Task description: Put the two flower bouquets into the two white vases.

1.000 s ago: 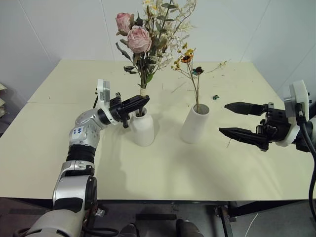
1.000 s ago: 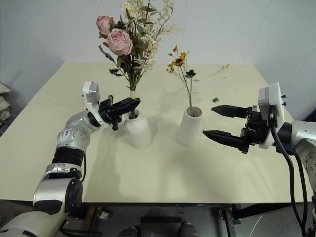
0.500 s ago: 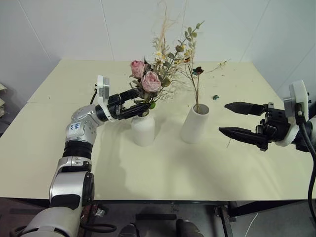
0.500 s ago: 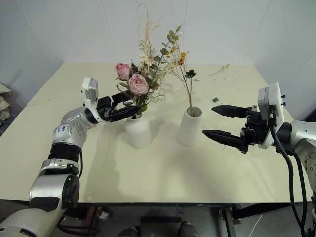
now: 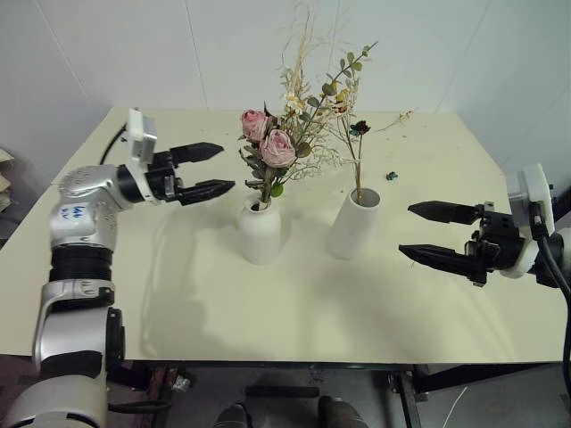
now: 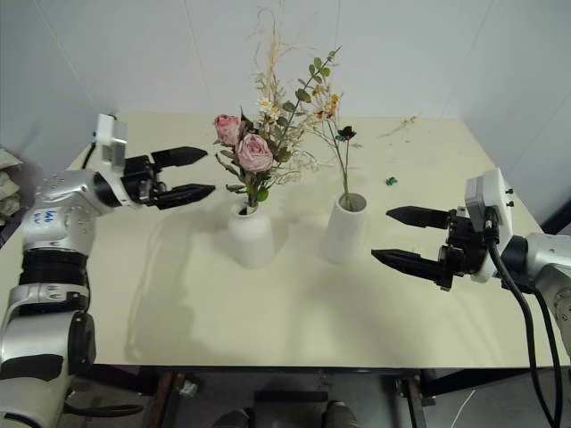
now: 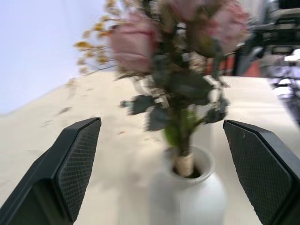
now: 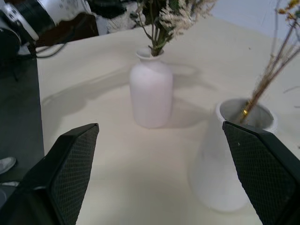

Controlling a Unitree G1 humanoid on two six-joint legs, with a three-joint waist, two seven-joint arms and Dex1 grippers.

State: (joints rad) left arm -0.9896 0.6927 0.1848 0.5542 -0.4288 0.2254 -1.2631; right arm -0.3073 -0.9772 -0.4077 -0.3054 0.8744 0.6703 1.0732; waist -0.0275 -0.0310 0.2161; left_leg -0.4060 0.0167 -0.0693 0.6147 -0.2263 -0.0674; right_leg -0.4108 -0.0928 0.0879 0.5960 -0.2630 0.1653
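Rose bouquet [image 5: 272,147] stood with its tied stem down the narrow neck of the rounded vase [image 5: 259,229], leaning a little toward the cylinder vase [image 5: 353,223] beside it. The yellow-orange sprig [image 5: 350,134] rose from the wide mouth of that cylinder, its thin stem resting against the rim. Both vases sat upright near the middle of the bench [image 5: 294,312], close together but not touching. The left tool [image 5: 203,169] hung in the air beside the roses, apart from them, its two black fingers spread wide and holding nothing. The right tool [image 5: 430,233] hovered over the bench on the far side of the cylinder vase, its fingers likewise spread and empty. Judged from this arrangement, both placements looked complete and the step in hand was the withdrawal of the left arm. To do it well, the spread fingers should travel sideways and clear of the leaves and dried grass, since a snagged stalk could tip the narrow-based rounded vase or drag the bouquet out. The rose heads were top-heavy and leaning, so the bunch probably needed no further touch unless it began to slide. The right tool should keep off the cylinder, whose light sprig would shift at a slight knock
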